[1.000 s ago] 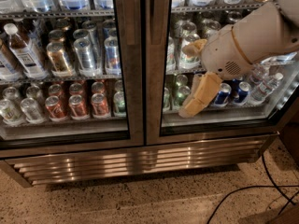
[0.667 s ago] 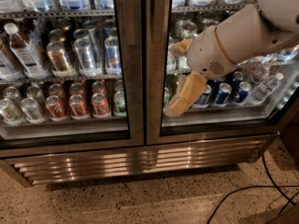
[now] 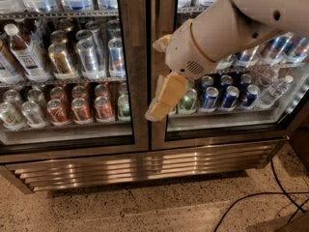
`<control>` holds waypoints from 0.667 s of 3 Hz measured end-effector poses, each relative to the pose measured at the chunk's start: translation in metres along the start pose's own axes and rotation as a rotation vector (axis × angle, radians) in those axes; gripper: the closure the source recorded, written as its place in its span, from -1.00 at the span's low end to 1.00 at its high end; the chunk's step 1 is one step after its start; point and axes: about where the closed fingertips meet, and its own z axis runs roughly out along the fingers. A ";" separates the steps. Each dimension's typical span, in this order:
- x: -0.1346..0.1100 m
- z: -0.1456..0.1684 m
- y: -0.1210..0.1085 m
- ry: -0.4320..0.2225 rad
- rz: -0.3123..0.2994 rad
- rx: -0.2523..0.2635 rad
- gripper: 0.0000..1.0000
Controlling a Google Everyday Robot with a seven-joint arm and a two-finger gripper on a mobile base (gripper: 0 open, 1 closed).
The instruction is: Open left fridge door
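Observation:
The left fridge door is a tall glass door with a brushed-steel frame and black inner rim, and it stands shut. Its right stile meets the right door at the centre seam. My gripper hangs on the white arm, which reaches in from the upper right. It is in front of the centre seam at mid height. Its two tan fingers are spread, one high and one low, with nothing between them. Whether they touch the door frame I cannot tell.
Shelves of cans and bottles show behind both glass panes. A steel louvred kick grille runs under the doors. Speckled floor lies in front, with black cables at the lower right.
The arm and gripper have moved left, from in front of the right door's glass to the centre seam. Both doors stay shut.

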 end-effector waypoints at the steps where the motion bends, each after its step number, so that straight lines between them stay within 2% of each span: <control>1: -0.024 -0.012 -0.002 0.021 -0.036 0.045 -1.00; 2: -0.024 -0.013 -0.002 0.021 -0.036 0.046 -1.00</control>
